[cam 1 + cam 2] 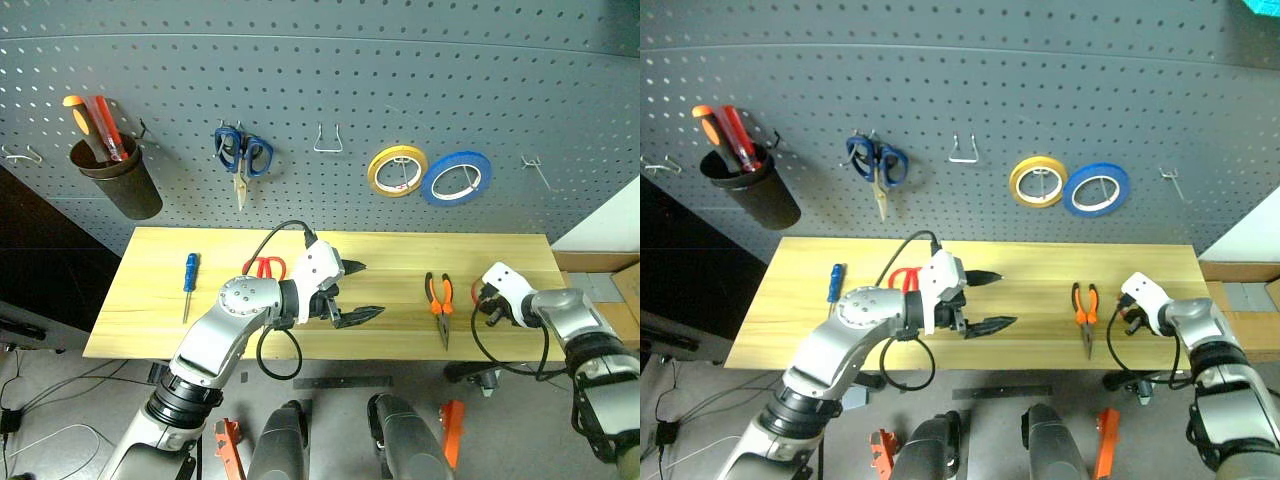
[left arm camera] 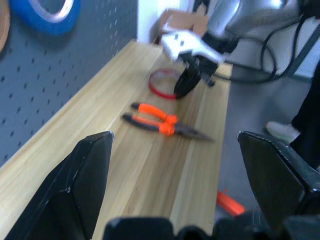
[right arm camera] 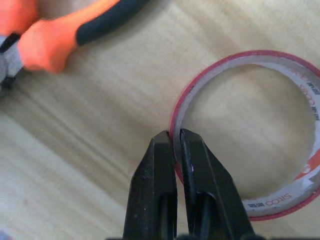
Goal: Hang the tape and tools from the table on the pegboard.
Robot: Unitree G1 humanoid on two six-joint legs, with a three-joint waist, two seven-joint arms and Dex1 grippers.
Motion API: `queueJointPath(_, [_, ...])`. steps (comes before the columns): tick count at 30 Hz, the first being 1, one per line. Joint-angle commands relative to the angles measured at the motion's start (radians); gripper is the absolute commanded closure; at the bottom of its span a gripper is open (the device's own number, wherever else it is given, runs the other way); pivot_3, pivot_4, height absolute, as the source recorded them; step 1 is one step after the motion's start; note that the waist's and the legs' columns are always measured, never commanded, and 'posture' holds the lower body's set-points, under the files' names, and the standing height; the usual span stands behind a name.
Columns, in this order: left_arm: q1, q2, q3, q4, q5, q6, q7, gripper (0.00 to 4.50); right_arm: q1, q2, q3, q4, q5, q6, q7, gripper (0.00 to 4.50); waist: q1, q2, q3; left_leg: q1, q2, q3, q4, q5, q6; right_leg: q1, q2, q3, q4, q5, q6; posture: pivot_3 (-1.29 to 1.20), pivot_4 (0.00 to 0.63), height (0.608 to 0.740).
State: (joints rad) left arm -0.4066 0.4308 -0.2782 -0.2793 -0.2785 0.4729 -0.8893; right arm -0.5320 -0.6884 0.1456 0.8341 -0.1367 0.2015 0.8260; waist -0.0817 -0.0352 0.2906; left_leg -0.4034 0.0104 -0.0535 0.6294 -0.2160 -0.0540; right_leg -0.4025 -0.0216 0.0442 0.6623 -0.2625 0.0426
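My right gripper [image 3: 174, 137] is pinched onto the rim of the red tape [image 3: 280, 135], which lies flat on the table [image 1: 400, 250] near its right end, just beside the pliers [image 1: 439, 300]. My left gripper [image 1: 358, 292] hangs wide and empty over the table's middle, the red-handled scissors [image 1: 266, 266] behind it and the blue screwdriver [image 1: 189, 280] to the left, below the pegboard [image 1: 330, 70].

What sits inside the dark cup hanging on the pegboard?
The dark cup on the pegboard holds an orange-handled screwdriver and a red-handled one, handles sticking out above the rim. Their shafts and tips are hidden by the cup wall.
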Motion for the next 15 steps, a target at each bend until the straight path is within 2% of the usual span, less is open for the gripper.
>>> queueJointPath(1, [-0.023, -0.015, 0.005, -0.038, -0.022, -0.03, -0.011, 0.22, 0.183, -0.076, -0.093, -0.275, 0.034, 0.08, -0.038, 4.47, 0.001, 0.002, 0.001, -0.001, 0.0, 0.0, 0.0, 0.0, 0.0, -0.001, -0.001, 0.0, 0.0, 0.0, 0.0, -0.18, 0.304, 0.74])
queueJointPath(6, [-0.06, -0.042, 0.022, -0.005, -0.025, -0.081, -0.016, 0.22, 0.471, -0.113, -0.317, -0.85, 0.057, 0.216, -0.156, 4.47, -0.014, 0.009, 0.007, -0.004, 0.0, 0.002, 0.001, 0.0, 0.0, -0.004, -0.001, 0.002, 0.0, 0.0, 0.001, -0.22, 0.31, 0.74])
queueJointPath(8, [-0.074, -0.053, 0.031, 0.01, -0.028, -0.102, -0.021, 0.22, 0.526, -0.099, -0.374, -1.052, 0.037, 0.285, -0.199, 4.47, -0.025, 0.009, 0.008, -0.003, 0.0, 0.003, 0.001, 0.0, 0.0, -0.004, 0.0, 0.003, 0.0, 0.0, 0.002, -0.24, 0.315, 0.74])
queueJointPath(12, [-0.105, -0.061, 0.042, 0.048, -0.022, -0.14, -0.019, 0.22, 0.498, -0.037, -0.423, -1.333, 0.047, 0.45, -0.28, 4.47, -0.044, 0.007, 0.01, -0.001, 0.001, 0.003, 0.0, 0.0, 0.0, -0.004, 0.002, 0.003, 0.002, 0.001, 0.003, -0.26, 0.32, 0.74])
queueJointPath(15, [-0.13, -0.061, 0.051, 0.082, -0.019, -0.163, -0.016, 0.22, 0.415, 0.02, -0.422, -1.444, 0.053, 0.551, -0.338, 4.47, -0.054, 0.005, 0.013, -0.001, 0.002, 0.003, 0.0, 0.0, -0.001, -0.004, 0.003, 0.003, 0.002, 0.001, 0.003, -0.26, 0.321, 0.74])
